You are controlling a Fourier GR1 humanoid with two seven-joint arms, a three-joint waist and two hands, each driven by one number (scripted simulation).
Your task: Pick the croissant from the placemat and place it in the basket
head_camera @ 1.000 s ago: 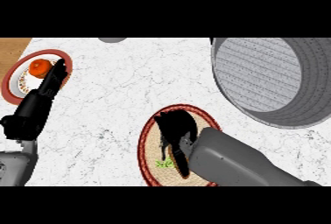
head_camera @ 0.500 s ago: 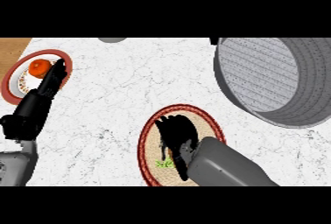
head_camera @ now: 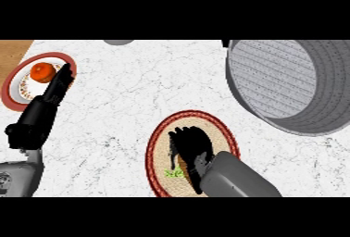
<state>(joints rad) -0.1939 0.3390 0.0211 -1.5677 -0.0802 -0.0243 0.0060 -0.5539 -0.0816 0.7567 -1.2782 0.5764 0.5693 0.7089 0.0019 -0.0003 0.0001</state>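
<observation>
**Right hand over the croissant on the placemat**

The golden-brown croissant [head_camera: 183, 163] lay on the round woven placemat with a dark red rim [head_camera: 159, 147], and only a thin sliver of it showed at the lower left of the black right hand [head_camera: 191, 150]. That hand covered the pastry from above, its fingers [head_camera: 179, 137] curled down around it, so the croissant's shape and how it lay could not be made out. A small green sprig pattern [head_camera: 173, 173] showed on the mat just beside the sliver. The grey right forearm [head_camera: 236, 178] hid the mat's lower right part and ran out at the lower edge of the view.

The large round grey basket with ribbed inside [head_camera: 290, 83] stood well apart at the upper right, cut off by the right edge.

The white marbled surface [head_camera: 130, 102] carried everything. At the far left, the left hand [head_camera: 58, 88] rested with straight fingers over the rim of a red-rimmed plate [head_camera: 15, 83] holding an orange round fruit [head_camera: 43, 71]. A grey object [head_camera: 120, 42] at the top edge was mostly cut off.
</observation>
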